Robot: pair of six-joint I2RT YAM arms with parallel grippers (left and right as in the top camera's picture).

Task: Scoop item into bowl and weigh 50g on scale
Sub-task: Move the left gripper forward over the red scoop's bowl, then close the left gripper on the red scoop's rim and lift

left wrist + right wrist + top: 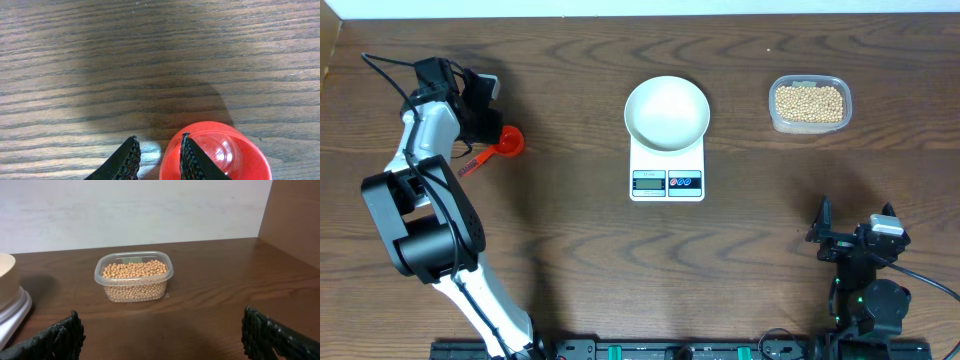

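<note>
A small white rectangular digital kitchen scale [667,183] was seen at the middle of the overhead frame, on the dark wood-grain counter [570,235]. Its grey display and its red and blue round buttons were turned toward the lower edge, and the reading was too small to be made out. A round, plain white shallow bowl [667,110] was set on the scale's upper part, and nothing was seen inside it.

The many small round tan-beige beans [810,102] were held in a clear rounded-rectangular plastic tub [133,255] at the upper right of the overhead frame, well apart from the scale. The tub was filled nearly to its rim.

A small red plastic measuring scoop [215,155] was found on the counter at the upper left of the overhead frame, its cup pointed toward the scale. The left claw [159,142] was placed over it. In the left wrist view the fingers were parted, bare wood was visible between them, and one finger [192,160] overlapped the scoop's cup near its rim. The claw was being closed, and nothing was pinched yet.

The right claw [161,330] was seen at the lower right of the overhead frame, spread wide and empty, and it was faced toward the tub from well apart.
</note>
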